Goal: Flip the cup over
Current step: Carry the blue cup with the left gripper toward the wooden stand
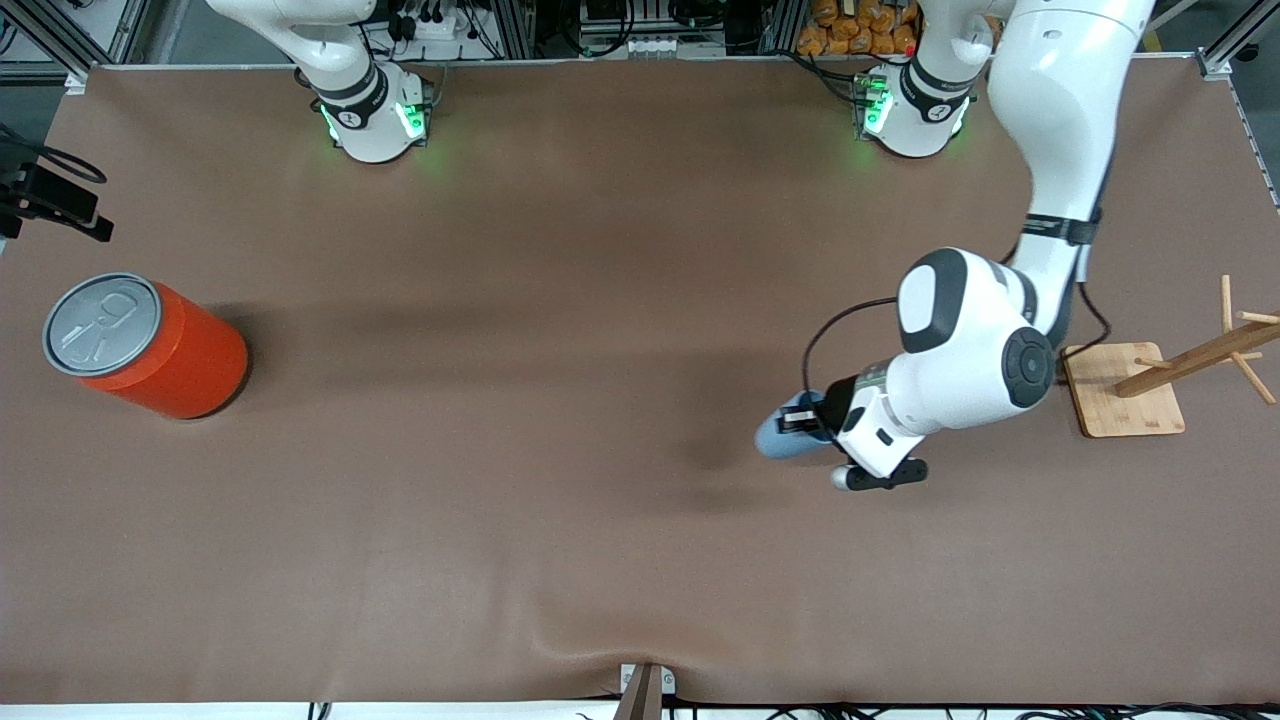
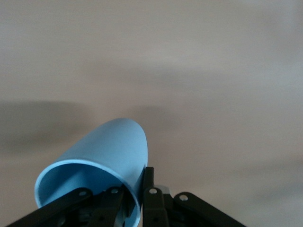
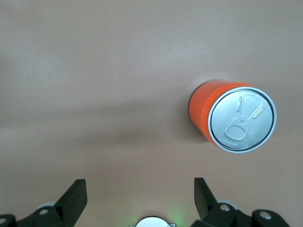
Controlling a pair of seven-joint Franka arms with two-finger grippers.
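You have one cup (image 2: 106, 153), clamped at its rim by the left gripper (image 2: 139, 198), and one can (image 1: 150, 345) below the spread-fingered right gripper (image 3: 139, 198).

No text, label, brand, number or sign readable anywhere. Only an embossed pull-tab outline on the grey lid of the orange can (image 1: 150, 345) (a raised shape, not lettering), seen again from the right wrist view (image 3: 234, 120). Small dark round marks on the collars of both arm bases (image 1: 370, 110), too small to read. Nothing printed on the light-blue cup (image 2: 102, 163), on the wooden stand (image 1: 1125, 390) or on the brown table cover (image 1: 560, 300).
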